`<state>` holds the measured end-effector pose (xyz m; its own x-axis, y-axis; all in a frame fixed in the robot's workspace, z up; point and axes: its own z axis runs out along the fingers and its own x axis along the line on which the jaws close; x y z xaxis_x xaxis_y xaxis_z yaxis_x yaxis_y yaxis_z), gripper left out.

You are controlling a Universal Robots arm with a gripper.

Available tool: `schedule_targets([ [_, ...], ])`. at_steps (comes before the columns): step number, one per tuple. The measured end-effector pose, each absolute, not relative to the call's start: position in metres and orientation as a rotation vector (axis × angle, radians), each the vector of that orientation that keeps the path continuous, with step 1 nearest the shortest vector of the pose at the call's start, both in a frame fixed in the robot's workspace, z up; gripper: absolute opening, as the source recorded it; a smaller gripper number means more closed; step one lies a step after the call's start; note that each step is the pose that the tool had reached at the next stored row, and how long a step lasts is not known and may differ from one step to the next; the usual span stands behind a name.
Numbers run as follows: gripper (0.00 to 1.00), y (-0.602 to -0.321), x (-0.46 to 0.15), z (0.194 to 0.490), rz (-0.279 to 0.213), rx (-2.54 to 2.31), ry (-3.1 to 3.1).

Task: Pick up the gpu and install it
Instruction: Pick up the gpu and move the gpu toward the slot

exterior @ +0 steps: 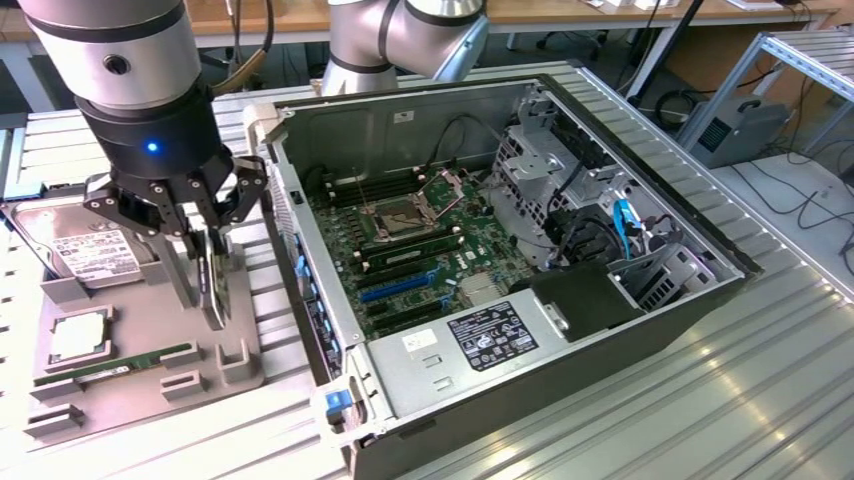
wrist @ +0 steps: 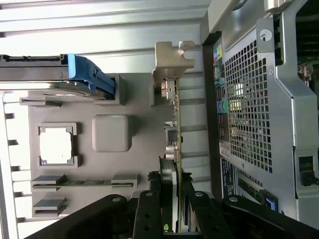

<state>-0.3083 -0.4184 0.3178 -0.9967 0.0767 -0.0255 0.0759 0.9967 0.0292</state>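
Note:
The gpu (exterior: 214,292) is a thin dark card standing on edge at the grey holder tray (exterior: 140,395), close to the outer wall of the open computer case (exterior: 287,230). My gripper (exterior: 203,245) comes down on it from above, its black fingers pressed against both faces of the card. In the wrist view the gpu (wrist: 174,124) runs away from the gripper (wrist: 173,201) to its silver-beige bracket (wrist: 169,59). I cannot tell whether the card's lower edge still rests in the tray. Blue expansion slots (exterior: 394,290) lie on the motherboard inside the case.
On the tray to the exterior view's left are a hard drive (exterior: 80,250), a processor (exterior: 78,335) and a green RAM stick (exterior: 114,365). The case's perforated rear panel (wrist: 246,99) stands right beside the card. Drive cages and cables (exterior: 587,220) fill the case's far side.

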Motion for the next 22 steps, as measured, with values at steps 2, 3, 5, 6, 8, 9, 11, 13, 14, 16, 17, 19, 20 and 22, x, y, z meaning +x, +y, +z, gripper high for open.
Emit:
schedule_targets([
  [2, 0.27, -0.418, -0.308, 0.319, 0.044, 0.119, 3.112],
  [3, 0.27, -0.418, -0.308, 0.32, 0.044, 0.119, 3.112],
  [5, 0.27, -0.418, -0.308, 0.322, 0.044, 0.119, 3.112],
  [6, 0.27, -0.418, -0.308, 0.323, 0.044, 0.119, 3.112],
  [8, 0.27, -0.418, -0.308, 0.325, 0.044, 0.119, 3.112],
  [9, 0.27, -0.418, -0.308, 0.326, 0.044, 0.119, 3.112],
  [11, 0.27, -0.418, -0.308, 0.328, 0.044, 0.119, 3.112],
  [13, 0.27, -0.418, -0.308, 0.33, 0.044, 0.119, 3.112],
  [14, 0.27, -0.418, -0.308, 0.331, 0.044, 0.119, 3.112],
  [16, 0.27, -0.418, -0.308, 0.333, 0.044, 0.119, 3.112],
  [17, 0.27, -0.418, -0.308, 0.334, 0.044, 0.119, 3.112],
  [19, 0.27, -0.418, -0.308, 0.336, 0.044, 0.119, 3.112],
  [20, 0.27, -0.418, -0.308, 0.337, 0.044, 0.119, 3.112],
  [22, 0.27, -0.418, -0.308, 0.34, 0.044, 0.119, 3.112],
])
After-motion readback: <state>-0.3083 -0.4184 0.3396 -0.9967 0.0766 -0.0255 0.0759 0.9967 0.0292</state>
